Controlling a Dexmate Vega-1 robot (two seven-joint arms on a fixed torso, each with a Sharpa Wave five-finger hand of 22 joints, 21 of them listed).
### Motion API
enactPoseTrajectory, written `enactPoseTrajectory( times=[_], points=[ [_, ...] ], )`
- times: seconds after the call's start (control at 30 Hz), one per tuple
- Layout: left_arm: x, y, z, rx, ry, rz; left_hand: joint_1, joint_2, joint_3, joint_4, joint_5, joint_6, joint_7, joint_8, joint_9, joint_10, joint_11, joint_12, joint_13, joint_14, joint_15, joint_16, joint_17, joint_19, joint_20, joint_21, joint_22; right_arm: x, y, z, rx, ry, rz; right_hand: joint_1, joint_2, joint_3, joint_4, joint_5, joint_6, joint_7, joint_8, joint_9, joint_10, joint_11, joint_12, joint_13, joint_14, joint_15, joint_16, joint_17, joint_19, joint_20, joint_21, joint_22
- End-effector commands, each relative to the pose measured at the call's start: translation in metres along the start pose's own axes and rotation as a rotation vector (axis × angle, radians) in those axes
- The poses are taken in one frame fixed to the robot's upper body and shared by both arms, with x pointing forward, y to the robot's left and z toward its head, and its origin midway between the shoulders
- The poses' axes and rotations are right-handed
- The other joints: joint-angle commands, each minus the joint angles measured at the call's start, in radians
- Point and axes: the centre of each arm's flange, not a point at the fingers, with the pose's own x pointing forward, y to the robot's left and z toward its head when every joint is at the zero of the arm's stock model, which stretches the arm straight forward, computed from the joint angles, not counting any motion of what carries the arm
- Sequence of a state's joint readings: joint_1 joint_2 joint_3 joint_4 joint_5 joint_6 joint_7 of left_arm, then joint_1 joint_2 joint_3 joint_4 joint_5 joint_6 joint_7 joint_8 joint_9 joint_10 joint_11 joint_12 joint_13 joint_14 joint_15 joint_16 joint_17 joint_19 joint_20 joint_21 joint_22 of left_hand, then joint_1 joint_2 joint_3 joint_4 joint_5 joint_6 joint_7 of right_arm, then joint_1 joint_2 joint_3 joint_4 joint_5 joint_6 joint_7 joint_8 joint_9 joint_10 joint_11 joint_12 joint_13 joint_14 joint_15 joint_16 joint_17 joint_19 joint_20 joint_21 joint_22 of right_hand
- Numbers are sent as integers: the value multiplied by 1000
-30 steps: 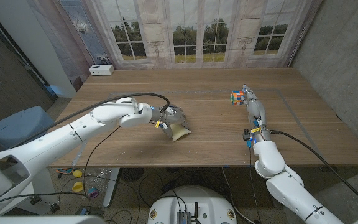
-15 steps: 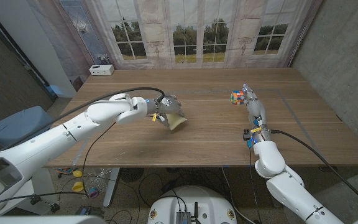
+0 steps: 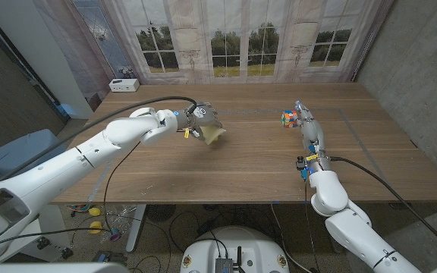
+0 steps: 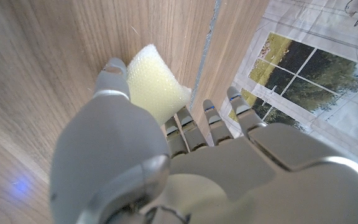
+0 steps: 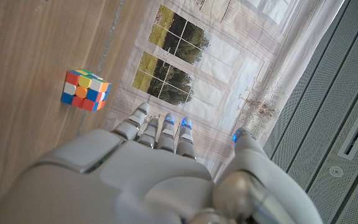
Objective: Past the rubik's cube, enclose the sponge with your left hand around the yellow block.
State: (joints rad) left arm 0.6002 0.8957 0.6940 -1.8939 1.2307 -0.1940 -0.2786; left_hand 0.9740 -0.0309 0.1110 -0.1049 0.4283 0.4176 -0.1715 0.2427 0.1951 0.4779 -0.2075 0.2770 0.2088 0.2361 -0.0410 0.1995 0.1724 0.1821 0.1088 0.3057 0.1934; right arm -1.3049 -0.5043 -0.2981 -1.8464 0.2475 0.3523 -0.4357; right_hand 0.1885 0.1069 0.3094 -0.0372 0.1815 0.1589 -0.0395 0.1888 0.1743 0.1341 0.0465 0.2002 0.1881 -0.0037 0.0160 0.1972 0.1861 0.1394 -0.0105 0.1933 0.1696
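Two hands showed over the wooden table (image 3: 234, 163). The left hand (image 3: 201, 121) gripped the pale yellow sponge (image 3: 214, 133), thumb on one face and fingers on the other, lifted above the wood, well to the left of the Rubik's cube (image 3: 288, 118). The right hand (image 3: 306, 123) stood just beside the cube on its right, fingers straight and apart, holding nothing.

Sponge (image 3: 214, 133) sits in the left hand (image 3: 200, 121) over the table (image 3: 241, 167), left of middle; cube (image 3: 289, 118) far off to its right, just beside the right hand (image 3: 304, 117); a small box (image 3: 124, 85) at the far left corner
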Motion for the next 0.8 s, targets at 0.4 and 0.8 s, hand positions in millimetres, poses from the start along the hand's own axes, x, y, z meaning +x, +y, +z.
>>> enactPoseTrajectory(
  times=[0.4,0.8],
  points=[
    [29,-3,-11,-8,-16,-22,-7,5,-16,7,-8,1,-6,-12,3,2,-3,-10,3,12,-93,-4,0,6,3,-6,1,16,3,3,-31,19,29,4,-8,2,-7,4,9,0,-1,4,8,0,1,4,7,5,-1,1,10,1,6,5],
    [38,-12,-7,-18,-45,-64,-11,4,-26,11,-12,-7,-1,-21,3,-5,-2,-19,3,4,-86,-9,1,4,6,-10,1,24,5,0,-34,35,39,5,-7,3,-8,4,8,2,-2,4,8,1,0,4,8,4,-2,1,10,1,6,5]
  ],
)
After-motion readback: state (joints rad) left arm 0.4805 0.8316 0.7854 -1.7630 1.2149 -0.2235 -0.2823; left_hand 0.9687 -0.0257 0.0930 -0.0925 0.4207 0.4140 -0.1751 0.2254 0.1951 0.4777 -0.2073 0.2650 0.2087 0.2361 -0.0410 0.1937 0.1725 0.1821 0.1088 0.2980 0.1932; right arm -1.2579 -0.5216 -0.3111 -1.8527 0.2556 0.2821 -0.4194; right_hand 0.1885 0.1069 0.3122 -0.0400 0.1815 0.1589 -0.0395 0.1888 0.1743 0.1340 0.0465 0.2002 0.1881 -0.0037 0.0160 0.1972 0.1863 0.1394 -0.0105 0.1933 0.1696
